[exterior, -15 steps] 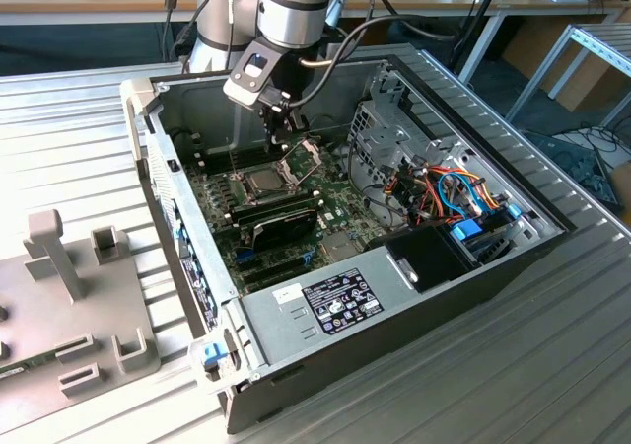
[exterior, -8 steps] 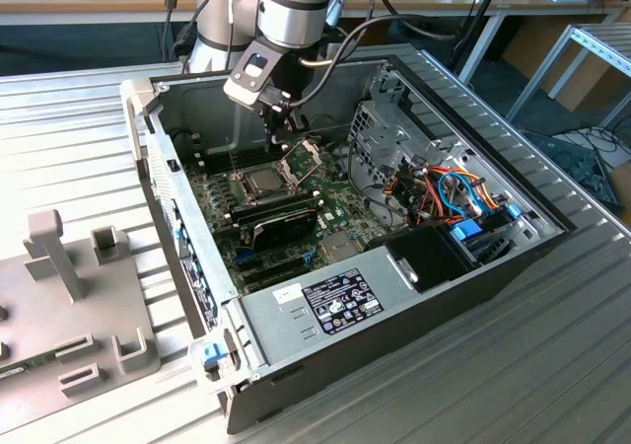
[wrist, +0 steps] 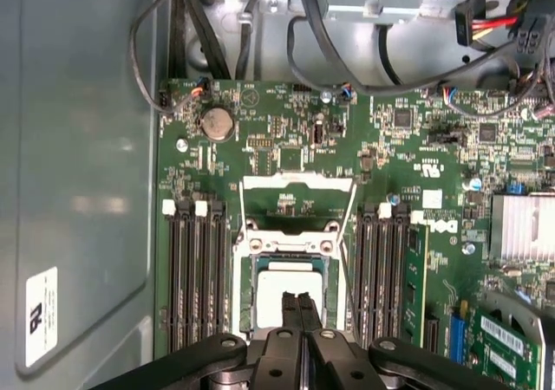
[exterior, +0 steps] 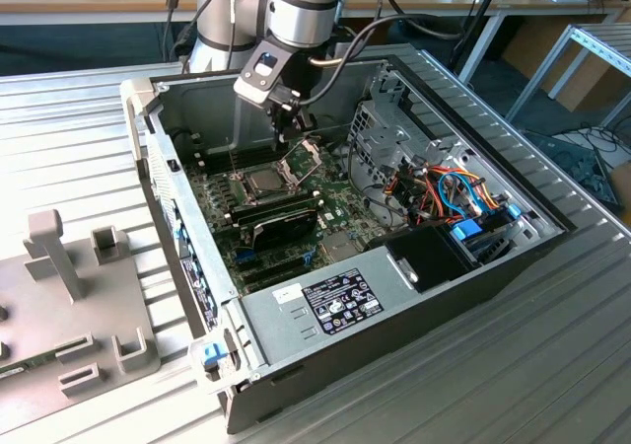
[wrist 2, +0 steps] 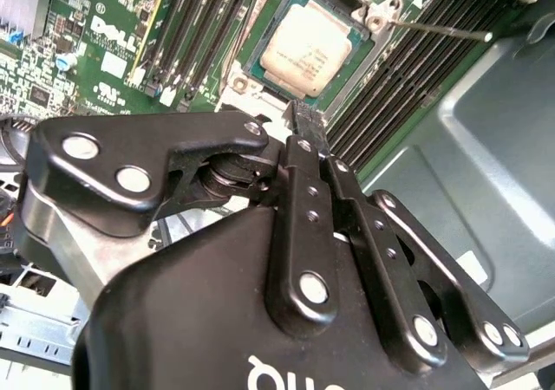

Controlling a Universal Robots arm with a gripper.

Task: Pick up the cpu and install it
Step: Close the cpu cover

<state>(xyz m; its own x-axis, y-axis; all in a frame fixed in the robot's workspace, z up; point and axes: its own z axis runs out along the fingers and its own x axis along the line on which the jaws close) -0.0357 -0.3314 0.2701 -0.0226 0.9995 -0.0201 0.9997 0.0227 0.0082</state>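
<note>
While the claw [wrist 2: 303,117] hovers, one cpu [wrist 2: 305,50] lies below.

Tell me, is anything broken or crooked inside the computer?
Nothing looks broken. The cpu lies flat and square in its socket, and the metal socket frame is just flipped open beside it.

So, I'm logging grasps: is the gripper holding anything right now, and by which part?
Nothing is held. The gripper is shut with nothing between its fingers, poised over the cpu, which lies flat in its socket.
</note>
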